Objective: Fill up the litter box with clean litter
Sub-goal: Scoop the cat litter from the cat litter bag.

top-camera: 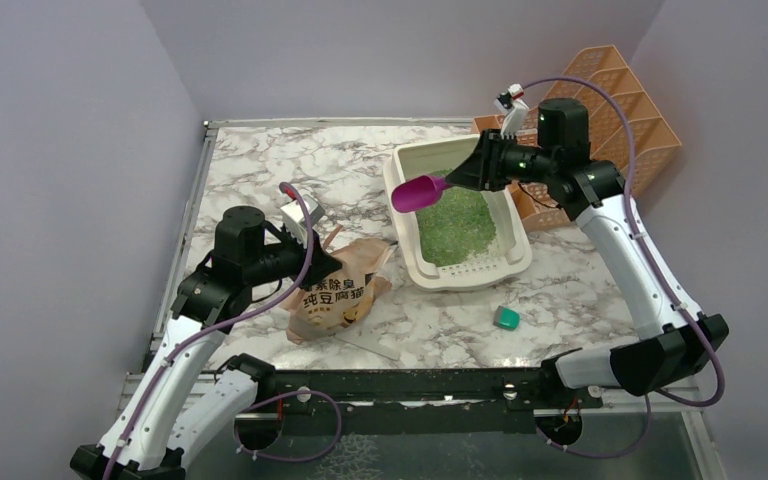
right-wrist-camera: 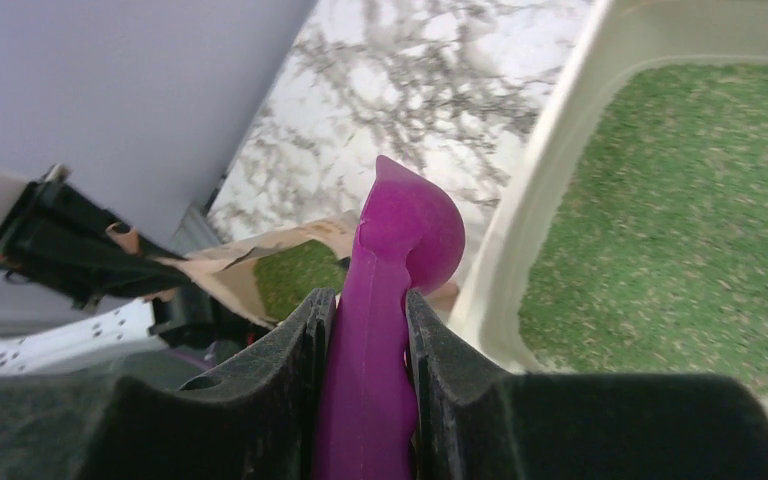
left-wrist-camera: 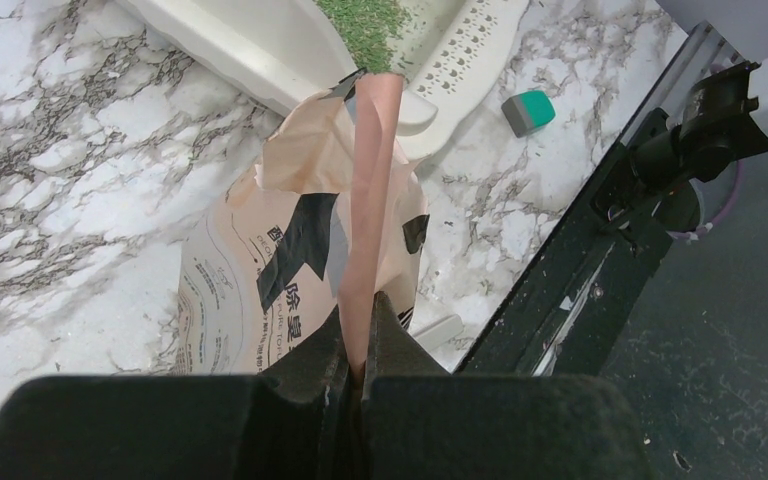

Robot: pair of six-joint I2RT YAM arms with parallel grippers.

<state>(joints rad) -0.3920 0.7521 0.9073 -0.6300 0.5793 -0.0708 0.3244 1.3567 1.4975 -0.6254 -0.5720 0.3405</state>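
The right gripper [right-wrist-camera: 368, 300] is clamped on the handle of a magenta scoop [right-wrist-camera: 412, 228], one pad pressed to each side, with the scoop turned on its edge in the right wrist view. From above, the scoop's bowl hangs over the left rim of the litter box [top-camera: 472, 272], above the tray and not touching the granules. Whether the bowl carries anything cannot be told. The clean litter [top-camera: 457, 225] lies as a green layer over most of the box floor. The box sits on the marble tabletop [top-camera: 280, 170], with an orange mesh rack [top-camera: 642, 128] just behind it on the right. The left gripper [left-wrist-camera: 357, 335] is pinched together on the top edge of a tan paper bag [left-wrist-camera: 260, 270], holding that edge up. The bag stands on the tabletop just beside the near left corner of the box, and more green granules show inside its open mouth. A small teal object [top-camera: 506, 318] lies near the box's near end, apart from it.
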